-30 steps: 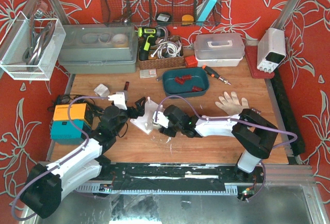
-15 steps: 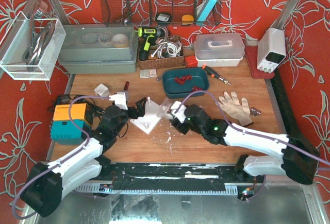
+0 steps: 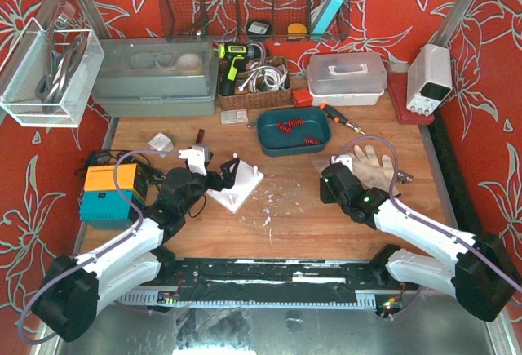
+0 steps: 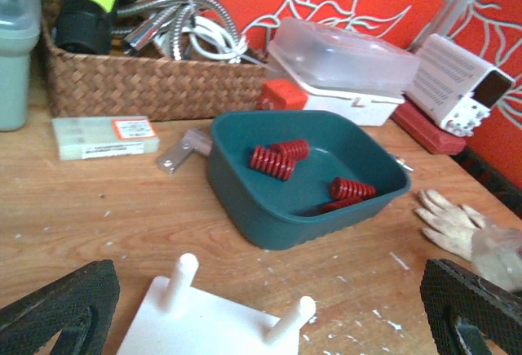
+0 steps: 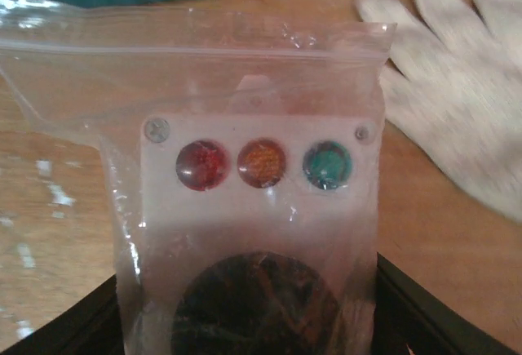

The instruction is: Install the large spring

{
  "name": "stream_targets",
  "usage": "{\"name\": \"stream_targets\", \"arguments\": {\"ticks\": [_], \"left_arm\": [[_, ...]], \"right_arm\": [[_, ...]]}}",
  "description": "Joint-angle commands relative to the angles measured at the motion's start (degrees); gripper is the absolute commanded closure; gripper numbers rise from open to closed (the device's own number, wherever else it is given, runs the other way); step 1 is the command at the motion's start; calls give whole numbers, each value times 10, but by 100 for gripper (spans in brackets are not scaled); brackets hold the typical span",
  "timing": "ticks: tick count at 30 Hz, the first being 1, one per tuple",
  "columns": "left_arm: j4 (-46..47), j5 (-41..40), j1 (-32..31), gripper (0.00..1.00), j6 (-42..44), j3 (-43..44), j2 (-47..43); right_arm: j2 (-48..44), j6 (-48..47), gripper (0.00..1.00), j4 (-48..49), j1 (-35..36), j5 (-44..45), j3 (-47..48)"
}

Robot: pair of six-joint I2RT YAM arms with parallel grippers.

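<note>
We find the springs (image 3: 285, 125) lying in the tray (image 3: 294, 148), which sits near the middle of the table's far edge. In the left wrist view the springs (image 4: 276, 161) are red coils. A thicker pair lies toward the tray's left side, and smaller ones (image 4: 352, 189) lie toward its right. No gripper touches them, and we cannot say for certain which is the large one.

The base (image 3: 236, 185), a white plate with upright pegs, rests left of the table's centre, between the tray and the near edge. Two of its pegs (image 4: 183, 277) stand bare in the left wrist view.

Our left gripper (image 3: 226, 174) hangs just beside the base on its left side. Its fingers (image 4: 61, 306) are spread wide and hold nothing, and the base (image 4: 204, 326) shows between them.

Our right gripper (image 3: 336, 174) sits toward the right edge, well apart from the base and next to the glove (image 3: 371, 163). It is pressed onto a clear bag (image 5: 253, 86), which stands up between its fingers (image 5: 81, 322). Inside the bag we see a pale plate with a red, an orange and a green disc in a row, and a dark round part below them. The glove (image 5: 465, 102) lies flat on the wood behind the bag.
</note>
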Motion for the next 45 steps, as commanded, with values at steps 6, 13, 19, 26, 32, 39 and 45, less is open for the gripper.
{"name": "stream_targets", "arguments": {"ticks": [6, 13, 19, 26, 32, 39, 45], "left_arm": [[59, 51, -11, 0, 23, -16, -13], [56, 42, -13, 0, 25, -17, -17], [55, 39, -14, 0, 24, -16, -15], [52, 31, -14, 0, 24, -16, -14], [52, 28, -15, 0, 27, -16, -9], [26, 31, -20, 0, 18, 2, 4], [3, 0, -29, 0, 11, 16, 12]], "right_arm": [[48, 329, 72, -252, -83, 26, 41], [49, 397, 69, -266, -156, -7, 2], [22, 388, 42, -249, -176, -7, -16], [-17, 371, 11, -275, -182, 19, -4], [-79, 320, 1, -269, -182, 24, 8], [-134, 98, 2, -134, -181, -103, 15], [-97, -9, 7, -51, -178, -202, 54]]}}
